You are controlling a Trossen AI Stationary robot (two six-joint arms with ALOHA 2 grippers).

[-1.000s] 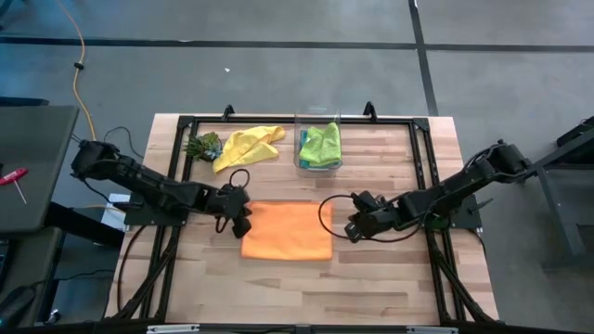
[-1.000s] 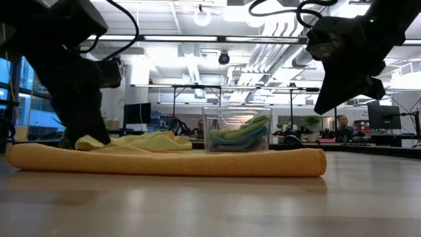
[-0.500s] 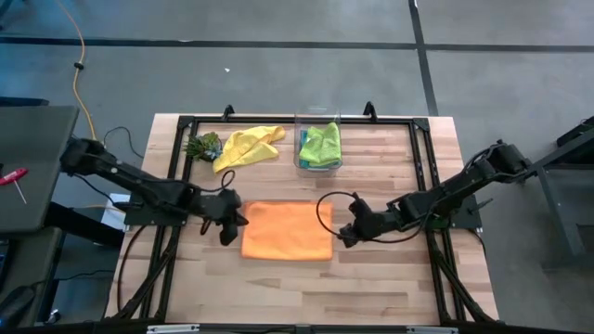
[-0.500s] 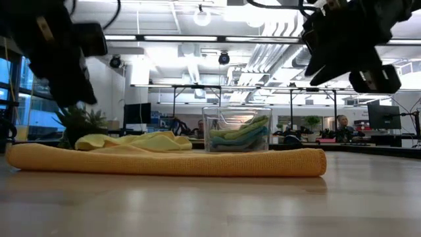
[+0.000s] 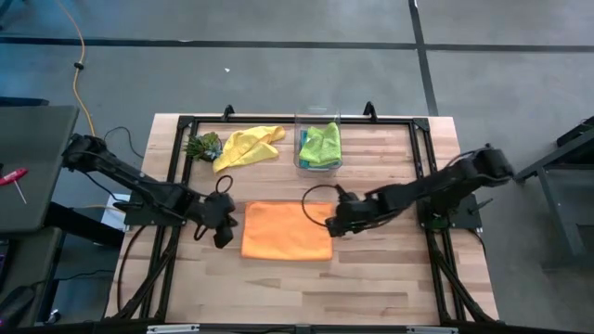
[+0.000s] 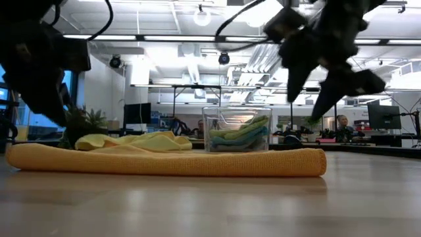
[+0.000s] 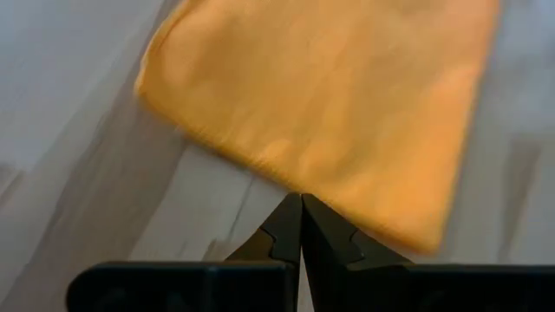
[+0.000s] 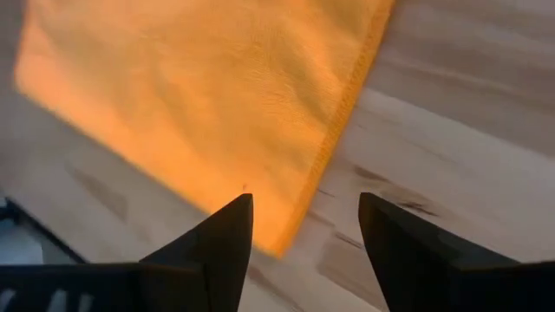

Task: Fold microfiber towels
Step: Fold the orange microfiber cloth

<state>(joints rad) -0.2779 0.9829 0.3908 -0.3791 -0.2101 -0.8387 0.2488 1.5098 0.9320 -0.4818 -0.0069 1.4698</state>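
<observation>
Count on the table:

- Towels: at least four. One orange towel [image 5: 287, 230] lies flat. One yellow towel [image 5: 247, 146] is crumpled. One lime towel [image 5: 321, 142] sits over one teal towel [image 6: 231, 139] in the box; whether more lie under them cannot be told.
- Clear box [image 5: 318, 118]: one.
- Leafy clump [image 5: 202, 146]: one.
- Arms: two, one gripper each.

No legible text or labels.
</observation>
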